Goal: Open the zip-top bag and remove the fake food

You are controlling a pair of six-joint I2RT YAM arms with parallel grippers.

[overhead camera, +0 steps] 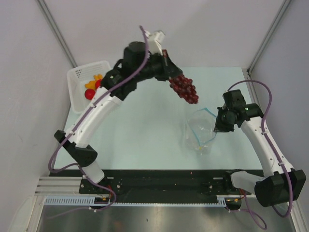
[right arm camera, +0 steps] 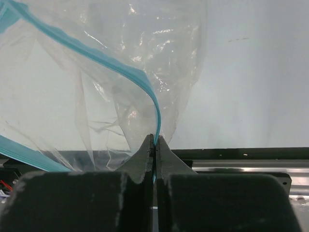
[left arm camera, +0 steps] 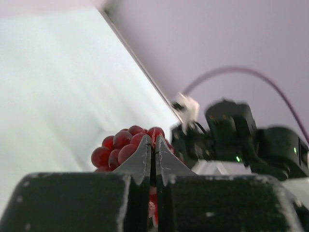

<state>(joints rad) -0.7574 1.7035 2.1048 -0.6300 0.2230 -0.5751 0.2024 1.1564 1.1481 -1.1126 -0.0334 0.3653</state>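
Left gripper is raised over the far middle of the counter, jaws closed on the top of the grape bunch. The dark red bunch hangs down from the jaws, clear of the counter. In the top view it sits up and left of the zip-top bag, not touching it. In the left wrist view the two fingers meet almost flush, with the grapes bulging out behind and to the left of them.

Right gripper has its jaws pinched tight on the bag's rim, right on the teal zip strip. The strip curves up and away to the left from the pinch point. The bag is clear and crinkled, and it rests on the right-centre of the counter with its mouth held open and facing up, toward the far side.

White basket sits at the far left corner of the counter, well apart from the bag. Inside it are a red round fruit and yellow-orange pieces.
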